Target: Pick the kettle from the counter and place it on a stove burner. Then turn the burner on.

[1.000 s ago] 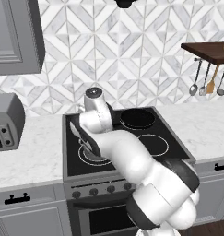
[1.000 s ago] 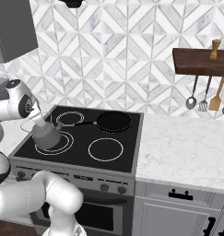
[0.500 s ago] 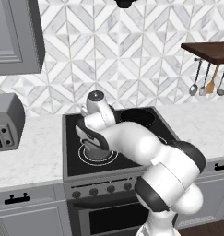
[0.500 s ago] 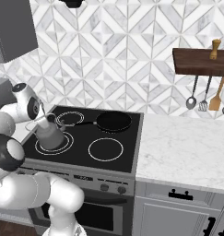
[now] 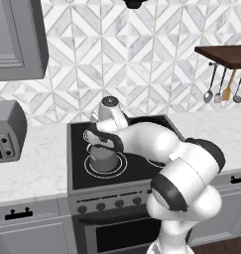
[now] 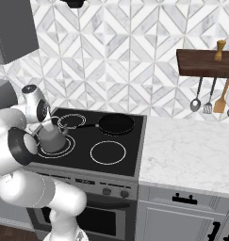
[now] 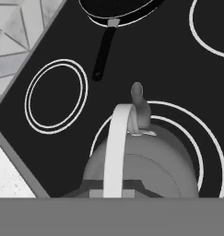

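Observation:
The dark grey kettle (image 7: 145, 161) sits low over the stove burner (image 7: 208, 139), the big double-ring circle at the cooktop's front left. Its spout (image 7: 138, 99) points toward the frying pan. I cannot tell whether its base touches the glass. My gripper (image 7: 114, 186) is shut on the kettle's pale arched handle (image 7: 117, 138), right above the lid. From the base views, the kettle (image 5: 103, 158) hangs under my gripper (image 5: 101, 140) over the burner (image 5: 120, 167). From the right side the kettle (image 6: 52, 139) covers most of the burner (image 6: 65, 148), with my gripper (image 6: 46, 126) above it.
A black frying pan (image 6: 116, 123) rests on the back burner, its handle (image 7: 103, 54) reaching toward the kettle. A smaller double-ring circle (image 7: 56, 96) lies behind it. Stove knobs (image 5: 110, 204) line the front panel. The marble counter (image 6: 182, 150) flanks the stove; a grey appliance (image 5: 5, 130) stands at left.
My gripper has barely moved the kettle, which was already low over the large burner rings.

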{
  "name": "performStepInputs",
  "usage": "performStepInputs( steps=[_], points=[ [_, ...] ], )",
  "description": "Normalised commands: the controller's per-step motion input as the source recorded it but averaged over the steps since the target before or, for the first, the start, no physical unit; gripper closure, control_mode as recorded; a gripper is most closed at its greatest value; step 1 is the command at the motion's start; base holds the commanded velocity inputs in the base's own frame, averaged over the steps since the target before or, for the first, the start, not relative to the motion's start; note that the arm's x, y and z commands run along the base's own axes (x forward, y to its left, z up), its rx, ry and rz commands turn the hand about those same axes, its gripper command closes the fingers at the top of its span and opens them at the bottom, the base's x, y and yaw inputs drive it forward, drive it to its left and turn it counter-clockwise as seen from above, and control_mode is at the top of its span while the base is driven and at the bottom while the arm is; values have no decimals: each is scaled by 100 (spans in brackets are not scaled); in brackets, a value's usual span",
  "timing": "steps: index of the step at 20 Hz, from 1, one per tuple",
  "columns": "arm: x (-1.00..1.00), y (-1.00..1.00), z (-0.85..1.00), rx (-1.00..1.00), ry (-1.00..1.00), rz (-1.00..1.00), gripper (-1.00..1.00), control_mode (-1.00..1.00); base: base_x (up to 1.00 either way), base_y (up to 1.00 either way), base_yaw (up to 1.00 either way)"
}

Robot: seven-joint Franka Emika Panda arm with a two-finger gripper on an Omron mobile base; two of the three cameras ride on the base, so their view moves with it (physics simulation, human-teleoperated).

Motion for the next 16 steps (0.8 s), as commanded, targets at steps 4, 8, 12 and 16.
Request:
performStepInputs(
  steps=[4, 8, 12, 16],
  points=[
    [1, -8, -26, 0, 1, 0, 100, -100, 0, 0, 0],
    [17, -9, -9, 0, 0, -1, 100, -100, 0, 0, 0],
    [13, -23, -15, 4, 0, -3, 100, -100, 0, 0, 0],
    [1, -3, 0, 0, 4, -1, 100, -100, 0, 0, 0]
  ],
)
